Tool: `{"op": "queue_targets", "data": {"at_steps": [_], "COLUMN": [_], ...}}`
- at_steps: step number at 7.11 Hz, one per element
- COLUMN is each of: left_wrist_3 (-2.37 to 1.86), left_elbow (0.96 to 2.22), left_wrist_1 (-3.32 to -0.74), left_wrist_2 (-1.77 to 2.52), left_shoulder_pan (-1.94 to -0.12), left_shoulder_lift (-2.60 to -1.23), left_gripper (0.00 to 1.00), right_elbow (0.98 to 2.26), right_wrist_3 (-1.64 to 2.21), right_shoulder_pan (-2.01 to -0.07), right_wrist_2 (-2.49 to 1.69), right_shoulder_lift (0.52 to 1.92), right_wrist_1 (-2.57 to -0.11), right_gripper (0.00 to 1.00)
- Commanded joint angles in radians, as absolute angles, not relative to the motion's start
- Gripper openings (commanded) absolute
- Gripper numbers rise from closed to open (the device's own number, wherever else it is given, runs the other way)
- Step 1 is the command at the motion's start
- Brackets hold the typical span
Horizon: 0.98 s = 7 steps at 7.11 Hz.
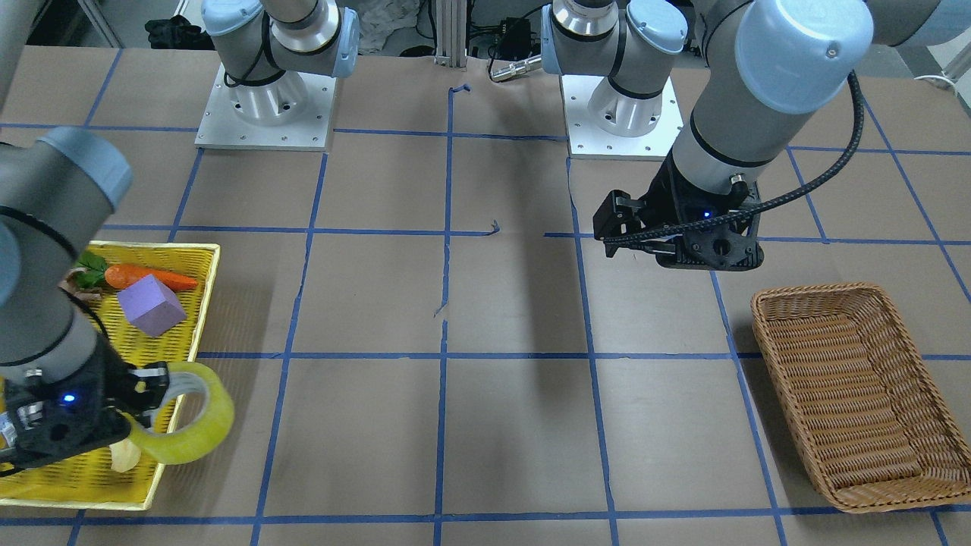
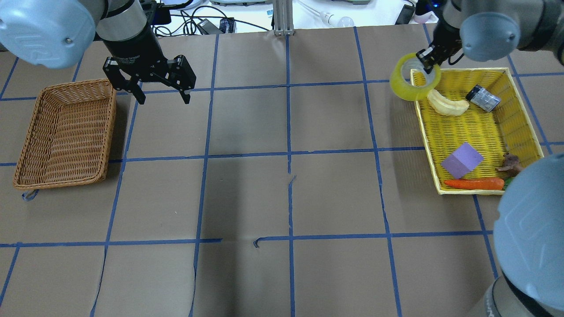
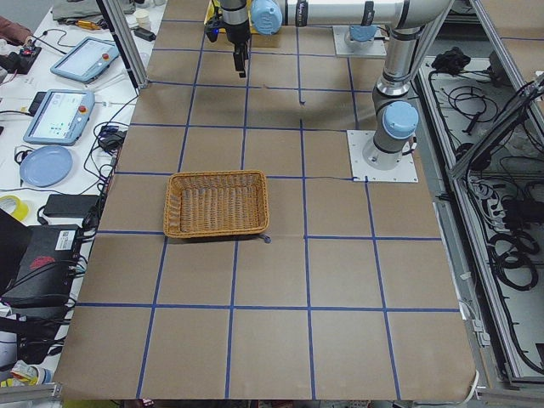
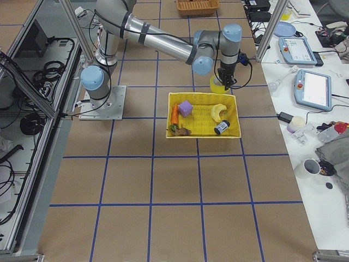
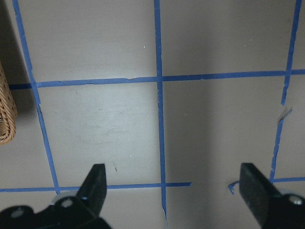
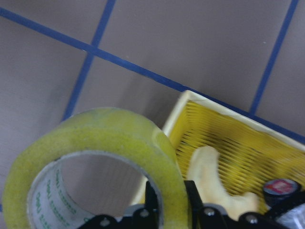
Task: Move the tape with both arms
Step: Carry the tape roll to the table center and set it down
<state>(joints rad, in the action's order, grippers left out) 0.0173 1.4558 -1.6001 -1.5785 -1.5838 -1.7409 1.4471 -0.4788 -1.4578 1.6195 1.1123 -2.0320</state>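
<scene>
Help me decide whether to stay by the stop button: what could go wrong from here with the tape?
1. The right jaws pinch only one wall of the tape, so the roll hangs off to one side and may swivel or slip.
2. It hangs over the tray rim and could snag there if carried low.
3. The left jaws are open far across the table, so a swung roll is unlikely to meet them.

the overhead camera looked forward and down on the table (image 2: 286,198), with the yellow tray (image 2: 484,132) at its right. the front-facing one looked back from across, so the same tray sat at its left. both side cameras stood far off, one past the tray's end, one opposite. the right wrist camera hung close over the tray's corner, the left one over table well apart from it.
</scene>
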Motion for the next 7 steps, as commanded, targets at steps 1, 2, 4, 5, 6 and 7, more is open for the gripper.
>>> {"op": "queue_targets", "data": {"at_steps": [1,2,4,5,6,7], "left_wrist_3": [0.018,0.017,0.023,0.021,0.023,0.025], "left_elbow": [1.456,1.456,1.456,1.456,1.456,1.456], "left_wrist_1": [-1.600,-1.600,-1.600,-1.600,-1.600,-1.600], "left_wrist_2": [-1.578,-1.578,-1.578,-1.578,-1.578,-1.580], "left_shoulder_pan": [-1.583,-1.583,-1.582,-1.582,-1.582,-1.582], "left_shoulder_lift": [-1.741,-1.741,-1.746,-1.746,-1.746,-1.746], "left_gripper": [1.00,1.00,1.00,1.00,1.00,1.00], "right_elbow": [1.454,1.456,1.457,1.501,1.549,1.565], "right_wrist_3": [-0.109,0.032,0.224,0.229,0.248,0.261], "right_shoulder_pan": [-1.671,-1.760,-1.856,-1.868,-1.893,-1.897], "right_wrist_2": [1.615,1.614,1.600,1.600,1.600,1.598], "right_shoulder_lift": [1.080,1.059,1.028,1.019,1.016,1.012], "right_wrist_1": [-2.029,-2.029,-2.034,-2.043,-2.072,-2.089], "right_gripper": [0.00,0.00,0.00,0.00,0.00,0.00]}}
